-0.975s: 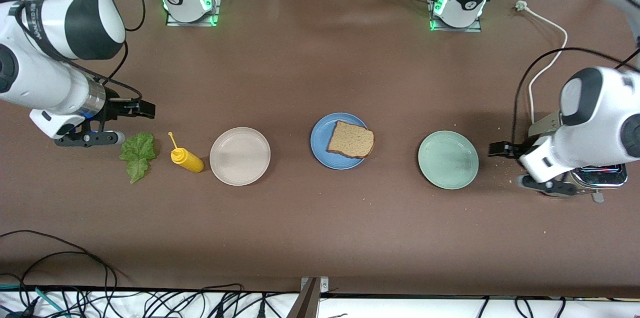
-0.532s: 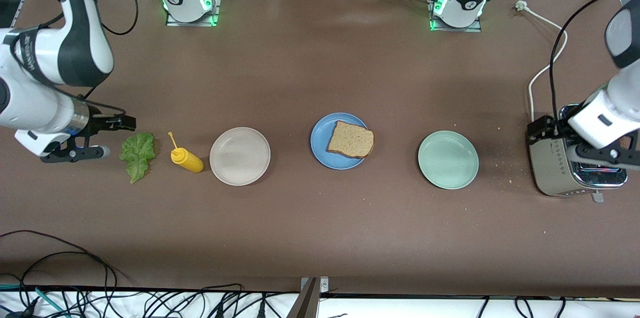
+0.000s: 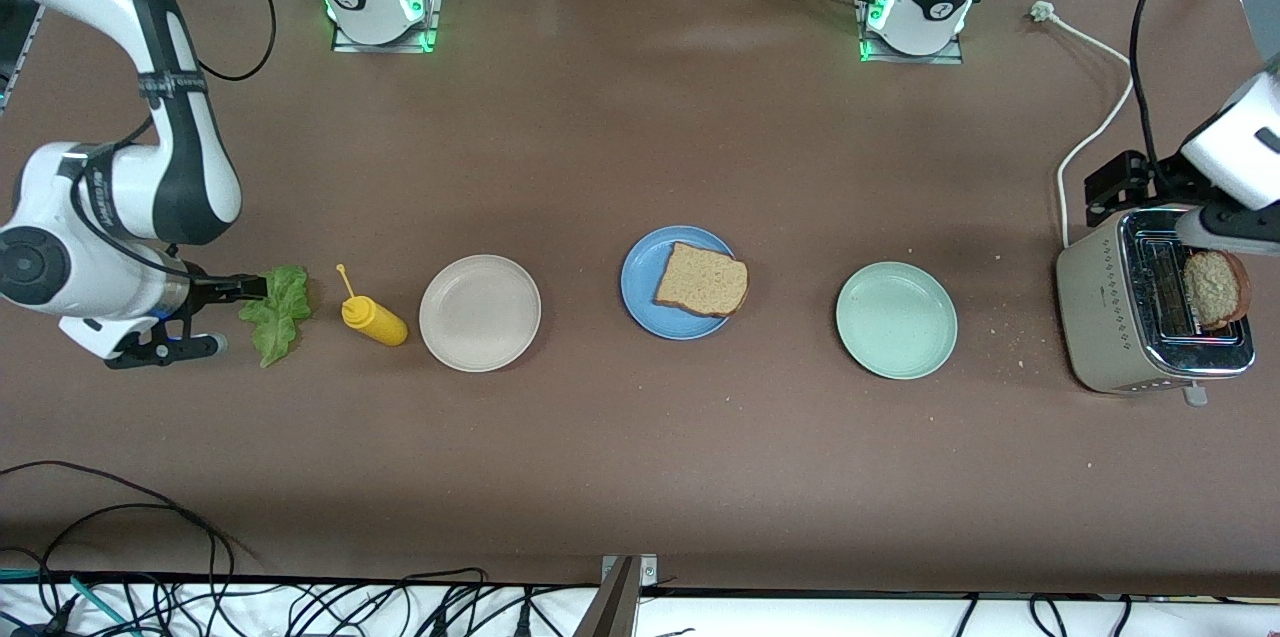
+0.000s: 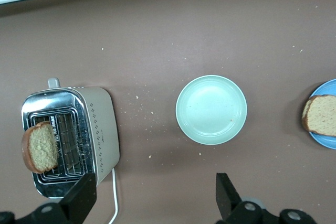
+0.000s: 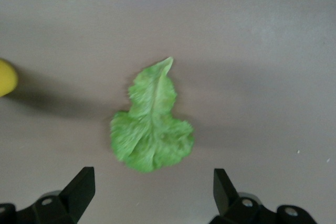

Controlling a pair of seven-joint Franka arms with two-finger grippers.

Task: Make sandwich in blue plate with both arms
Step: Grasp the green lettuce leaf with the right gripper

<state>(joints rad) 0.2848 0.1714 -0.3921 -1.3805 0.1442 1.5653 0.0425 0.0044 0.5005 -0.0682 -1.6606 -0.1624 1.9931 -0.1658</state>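
The table (image 3: 640, 477) carries everything in one row, and at the left arm's end stands the toaster (image 3: 1110, 327) with a second slice (image 3: 1215, 287) sticking up from one slot. Three plates lie along the middle: the mint-green plate (image 3: 897, 320) toward the toaster, the blue plate (image 3: 650, 302) in the centre, and the beige plate (image 3: 480, 313) toward the right arm's end. The blue plate already holds one toasted bread slice (image 3: 702, 279), which sits toward its 2 o'clock side and reaches over the rim there. Beside the beige plate lies the yellow mustard bottle (image 3: 372, 317), and next to it the lettuce leaf (image 3: 275, 309) rests flat on the table. The left gripper (image 4: 155, 195) hangs over the table next to the toaster with its fingers spread wide and nothing between them. The right gripper (image 5: 152, 192) is still coming down toward the lettuce, also spread apart and empty. I judge the lettuce is the risky part: it is thin and lies flat, so the fingers may close over it and only scrape the table, or tear the leaf. The slice in the toaster stands tilted, so a pinch from a wrong angle may crumble it or push it back down. The slice on the plate is off centre, and stacking on it could tip pieces over the rim.
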